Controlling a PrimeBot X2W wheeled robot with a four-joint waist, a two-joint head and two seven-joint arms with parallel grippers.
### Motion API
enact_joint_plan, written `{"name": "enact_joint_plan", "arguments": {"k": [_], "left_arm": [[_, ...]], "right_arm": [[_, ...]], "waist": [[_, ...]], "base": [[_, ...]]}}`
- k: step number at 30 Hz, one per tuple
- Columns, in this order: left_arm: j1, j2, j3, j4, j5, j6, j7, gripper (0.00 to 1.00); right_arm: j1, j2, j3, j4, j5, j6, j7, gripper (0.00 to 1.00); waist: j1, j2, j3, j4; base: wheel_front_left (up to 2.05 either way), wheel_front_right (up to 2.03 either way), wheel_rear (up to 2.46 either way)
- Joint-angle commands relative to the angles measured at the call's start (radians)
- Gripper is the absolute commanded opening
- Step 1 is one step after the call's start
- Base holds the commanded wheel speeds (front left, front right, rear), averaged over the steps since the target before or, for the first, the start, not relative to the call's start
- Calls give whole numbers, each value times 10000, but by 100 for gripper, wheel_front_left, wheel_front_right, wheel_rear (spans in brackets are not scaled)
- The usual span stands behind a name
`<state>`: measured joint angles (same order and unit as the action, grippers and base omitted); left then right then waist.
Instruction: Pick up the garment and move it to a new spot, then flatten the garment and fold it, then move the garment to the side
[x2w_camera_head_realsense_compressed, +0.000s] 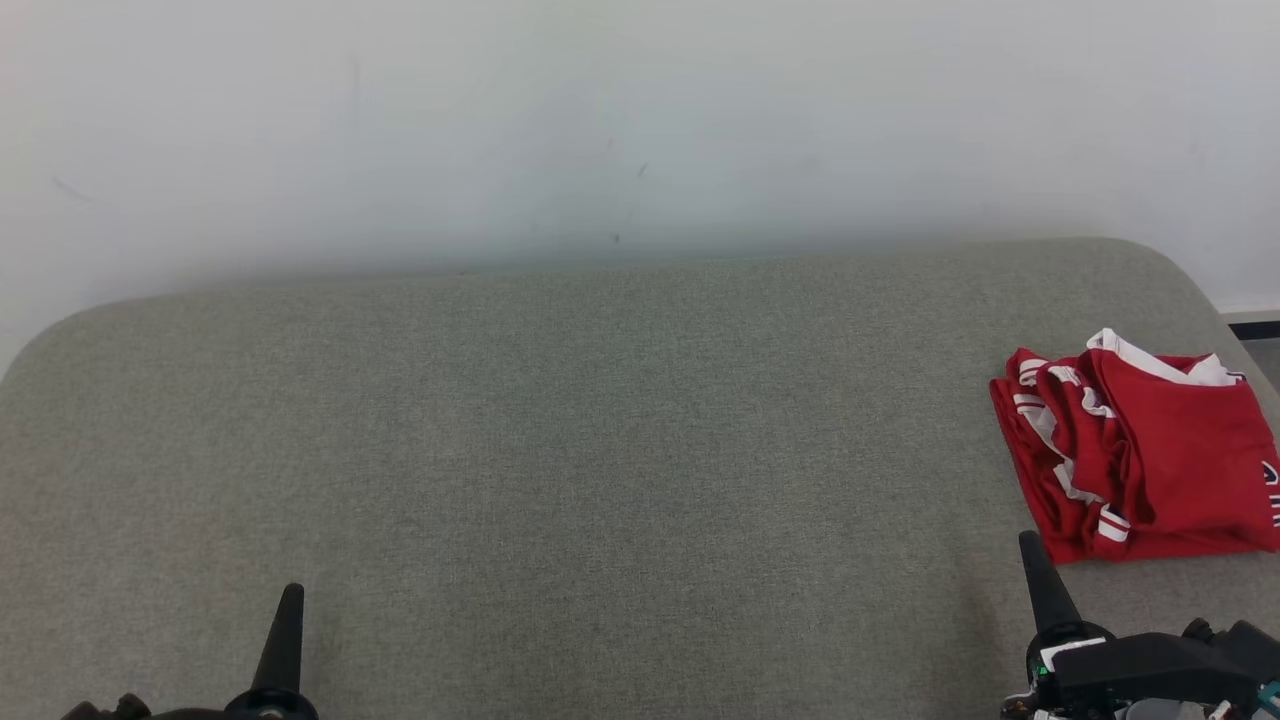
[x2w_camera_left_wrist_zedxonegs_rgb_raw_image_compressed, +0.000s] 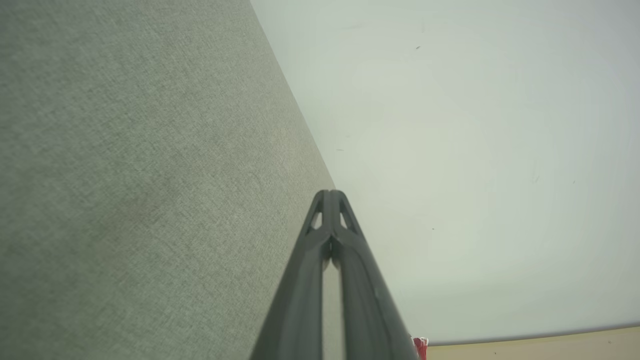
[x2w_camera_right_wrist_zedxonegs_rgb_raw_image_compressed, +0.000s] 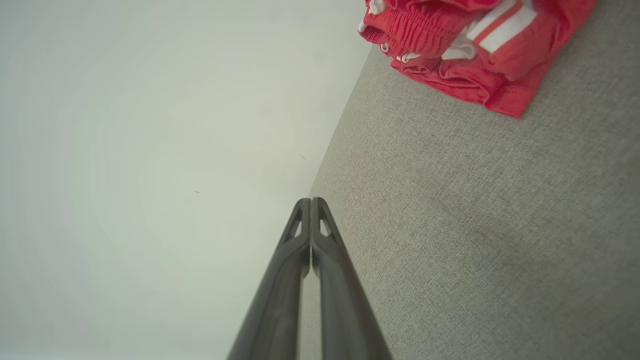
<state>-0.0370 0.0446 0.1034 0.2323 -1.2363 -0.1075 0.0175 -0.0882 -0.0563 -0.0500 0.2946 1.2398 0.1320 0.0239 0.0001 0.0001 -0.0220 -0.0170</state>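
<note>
**Garment folded and set at the right edge; last step judged done**

The red garment (x2w_camera_head_realsense_compressed: 1140, 455) is seen lying at the right edge of the grey fabric-covered surface (x2w_camera_head_realsense_compressed: 600, 450), roughly midway between its far and near edges. It is gathered into a compact, roughly folded stack. White stripes and white trim show along the layered left side, and an elastic waistband is visible in the right wrist view. The layers are somewhat uneven rather than crisply squared.

The left gripper (x2w_camera_head_realsense_compressed: 291, 597) is clenched on nothing at the near edge, well apart from the garment. The right gripper (x2w_camera_head_realsense_compressed: 1030, 548) is likewise clenched and empty, its tip just short of the garment's near left corner, with no contact seen.

The move to the side is judged complete, so little more than a check of the fold is called for. Should tidying be wanted, the right gripper would have to be opened first.
</note>
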Motion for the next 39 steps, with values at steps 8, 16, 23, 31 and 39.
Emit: {"name": "enact_joint_plan", "arguments": {"k": [8,16,23,31,39], "left_arm": [[-317,61,47,-17,-819,-94,206,0],[-431,64,63,16,-1478,-139,376,0],[-498,68,78,46,-2020,-180,526,0],[-591,71,92,75,-2519,-185,655,0],[-670,76,107,107,-3146,-233,822,0]], "right_arm": [[-193,14,-166,-185,787,-16,199,0],[-203,27,-279,-264,1442,-18,365,0],[-202,37,-373,-330,1983,-19,485,0],[-215,46,-458,-391,2512,-20,628,0],[-225,60,-565,-453,3134,-22,772,0]], "waist": [[-1,-1,40,28],[-1,-1,80,55],[-1,-1,116,79],[-1,-1,152,103],[-1,-1,197,134]], "base": [[0,0,0],[0,0,0],[0,0,0],[0,0,0],[0,0,0]]}}
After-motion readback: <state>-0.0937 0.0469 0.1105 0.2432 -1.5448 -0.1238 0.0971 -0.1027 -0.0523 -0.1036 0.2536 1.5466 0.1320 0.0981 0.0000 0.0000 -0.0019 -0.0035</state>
